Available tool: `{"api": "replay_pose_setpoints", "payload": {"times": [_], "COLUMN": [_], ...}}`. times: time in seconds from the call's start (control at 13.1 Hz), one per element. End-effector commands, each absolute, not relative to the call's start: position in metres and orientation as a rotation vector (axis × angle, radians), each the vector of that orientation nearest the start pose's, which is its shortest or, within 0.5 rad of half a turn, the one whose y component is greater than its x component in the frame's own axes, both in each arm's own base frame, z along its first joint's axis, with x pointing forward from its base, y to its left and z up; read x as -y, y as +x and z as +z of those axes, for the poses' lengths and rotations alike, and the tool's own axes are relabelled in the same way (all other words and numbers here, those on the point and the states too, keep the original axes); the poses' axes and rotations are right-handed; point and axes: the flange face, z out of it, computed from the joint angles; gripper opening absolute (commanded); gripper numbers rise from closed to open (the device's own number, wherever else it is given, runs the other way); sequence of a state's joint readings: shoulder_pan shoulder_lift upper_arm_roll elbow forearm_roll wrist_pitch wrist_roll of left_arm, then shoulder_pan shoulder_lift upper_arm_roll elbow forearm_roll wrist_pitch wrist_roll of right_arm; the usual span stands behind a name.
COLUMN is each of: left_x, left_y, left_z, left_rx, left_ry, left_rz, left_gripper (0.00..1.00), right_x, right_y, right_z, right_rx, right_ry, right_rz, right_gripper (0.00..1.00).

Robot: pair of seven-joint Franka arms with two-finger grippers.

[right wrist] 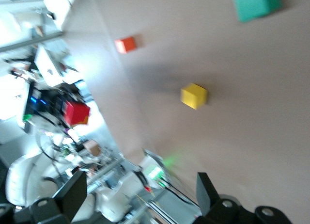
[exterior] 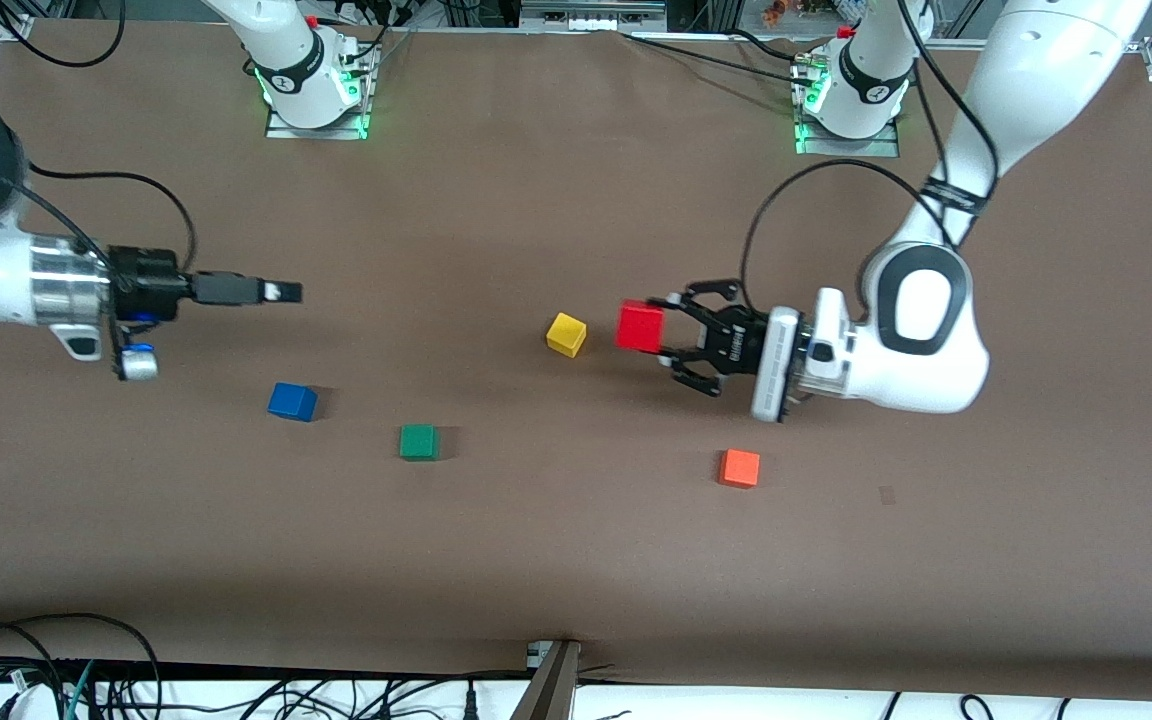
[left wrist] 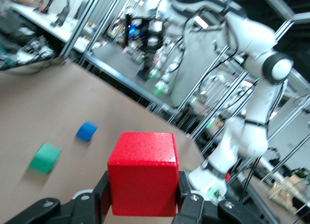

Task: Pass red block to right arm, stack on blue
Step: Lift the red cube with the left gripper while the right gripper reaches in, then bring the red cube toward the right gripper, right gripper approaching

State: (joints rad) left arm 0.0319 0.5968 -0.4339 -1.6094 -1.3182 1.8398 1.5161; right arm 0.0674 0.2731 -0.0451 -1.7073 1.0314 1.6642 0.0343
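the left end effector (exterior: 658, 332) is pinching the red block (exterior: 640, 326) between its claw-like fingers, carrying it in the air above the tabletop (exterior: 576, 560), just beside the yellow block (exterior: 566, 334). the right end effector (exterior: 281, 291) hangs over the tabletop toward the right arm's end, its slim fingers spread wide, aimed toward the middle, with nothing in them. the blue block (exterior: 292, 401) sits on the tabletop near it, with the green block (exterior: 418, 441) beside that and the orange block (exterior: 739, 467) well apart toward the left arm's end. the step in hand looks like the handover, and to do it well the left arm should offer the red block with its free faces toward the right fingers, level and steady, and let go only once the right fingers have pressed on it.
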Motion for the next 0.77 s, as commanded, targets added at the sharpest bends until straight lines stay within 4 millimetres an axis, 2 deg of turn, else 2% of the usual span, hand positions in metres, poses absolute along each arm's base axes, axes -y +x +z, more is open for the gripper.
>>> {"api": "replay_pose_setpoints", "payload": {"times": [0.0,0.08,0.15,0.31,0.46,0.54,0.69], "left_x": [0.354,0.367,0.383,0.406,0.427,0.434,0.455], "left_y": [0.618,0.621,0.615,0.609,0.605,0.603,0.594], "left_z": [0.364,0.369,0.373,0.368,0.367,0.365,0.355], "left_rx": [0.968,0.974,0.964,0.922,0.939,0.941,0.904], "left_ry": [1.304,1.278,1.249,1.22,1.196,1.197,1.204], "left_rz": [0.578,0.621,0.625,0.636,0.649,0.671,0.695], "left_gripper": [0.0,0.0,0.0,0.0,0.0,0.0,0.0], "right_x": [-0.154,-0.168,-0.184,-0.19,-0.192,-0.199,-0.213], "right_y": [0.616,0.617,0.617,0.615,0.605,0.597,0.586], "right_z": [0.445,0.443,0.445,0.442,0.428,0.416,0.412], "right_rx": [-0.387,-0.422,-0.443,-0.483,-0.526,-0.543,-0.569], "right_ry": [-2.003,-1.927,-1.864,-1.816,-1.757,-1.742,-1.675], "right_rz": [0.299,0.296,0.289,0.287,0.329,0.365,0.397], "right_gripper": [1.0,1.0,1.0,1.0,1.0,1.0,1.0]}}
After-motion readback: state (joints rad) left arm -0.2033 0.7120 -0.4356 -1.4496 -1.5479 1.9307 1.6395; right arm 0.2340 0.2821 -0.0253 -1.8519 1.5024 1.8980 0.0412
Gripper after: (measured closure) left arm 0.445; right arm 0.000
